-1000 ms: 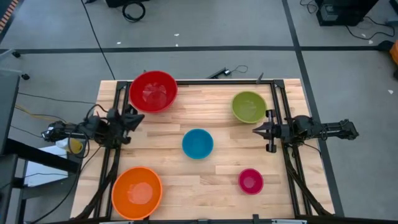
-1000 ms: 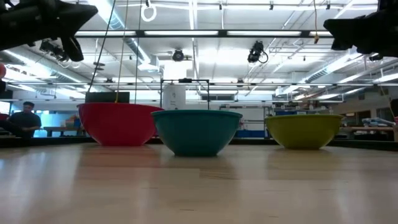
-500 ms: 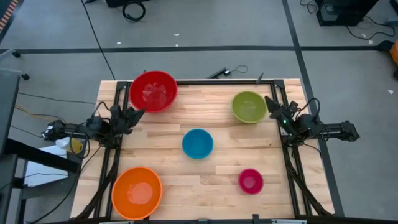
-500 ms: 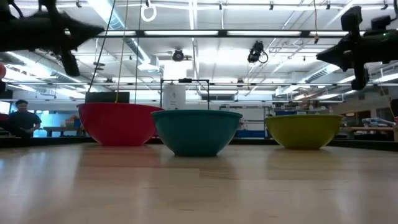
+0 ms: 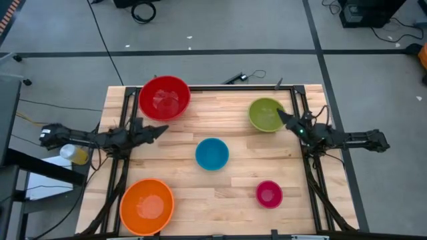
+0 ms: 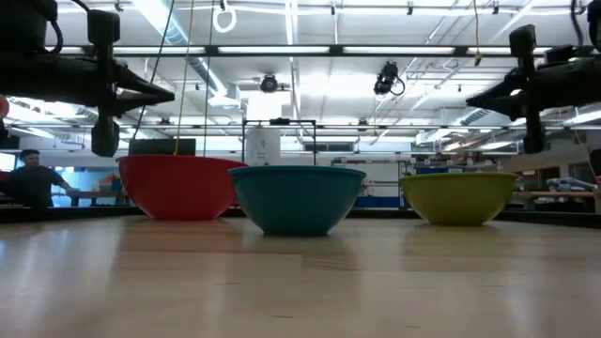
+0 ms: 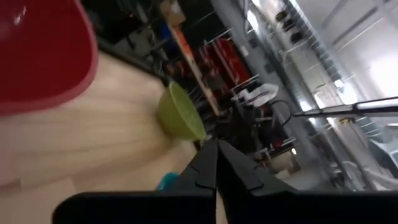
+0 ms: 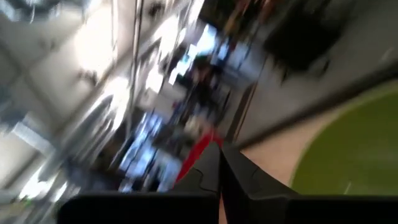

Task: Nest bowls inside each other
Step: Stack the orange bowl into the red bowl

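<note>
The left gripper has moved slightly inward and the right has swung toward the green bowl since a second ago; no bowl has shifted. Red bowl (image 5: 164,97), green bowl (image 5: 266,114), blue bowl (image 5: 212,154), pink bowl (image 5: 269,194) and orange bowl (image 5: 147,205) sit well apart on the table (image 5: 233,207). Glossy, stiff plastic looks light and slippery; pinching a rim seems safest. Left gripper (image 5: 160,129), fingers together, points below red; right gripper (image 5: 281,115), also closed and empty, reaches green's rim.
</note>
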Available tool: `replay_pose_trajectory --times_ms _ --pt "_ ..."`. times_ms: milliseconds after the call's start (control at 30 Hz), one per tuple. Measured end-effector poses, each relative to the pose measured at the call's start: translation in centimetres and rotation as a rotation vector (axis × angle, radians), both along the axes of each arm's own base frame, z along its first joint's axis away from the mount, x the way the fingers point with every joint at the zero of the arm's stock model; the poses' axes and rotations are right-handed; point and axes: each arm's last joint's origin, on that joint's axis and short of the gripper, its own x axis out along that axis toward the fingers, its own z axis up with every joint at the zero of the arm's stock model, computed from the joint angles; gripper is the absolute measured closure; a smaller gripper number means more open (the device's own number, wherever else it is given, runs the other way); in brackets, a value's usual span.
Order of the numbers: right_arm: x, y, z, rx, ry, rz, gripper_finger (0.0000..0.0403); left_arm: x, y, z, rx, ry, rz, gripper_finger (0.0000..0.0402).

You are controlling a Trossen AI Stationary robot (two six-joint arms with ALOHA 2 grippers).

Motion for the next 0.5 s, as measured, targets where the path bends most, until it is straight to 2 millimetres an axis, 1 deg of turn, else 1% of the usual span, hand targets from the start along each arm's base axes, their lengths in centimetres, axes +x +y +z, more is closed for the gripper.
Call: replay_pose_trajectory --times_ms 100,167,333,433,500 --pt "0.7 0.2 -0.6 0.075 0.009 0.105 0.0396 0.3 0.0 -0.3 -0.01 0.041 -0.004 0.0349" --pt "1.1 0.2 -0.8 0.119 0.026 0.119 0.0396 0.5 0.0 0.0 0.005 0.071 -0.01 0.0327" --pt "2.5 0.2 0.5 0.174 0.077 0.104 0.0396 1.1 0.3 1.8 0.068 0.111 -0.024 0.0287" --pt "3.6 0.0 1.4 0.211 0.137 0.08 0.0397 1.4 0.8 2.5 0.089 0.196 -0.007 0.0277" --pt "4.4 -0.2 1.6 0.291 0.192 0.052 0.0397 1.5 1.1 3.0 0.122 0.252 -0.003 0.0276"
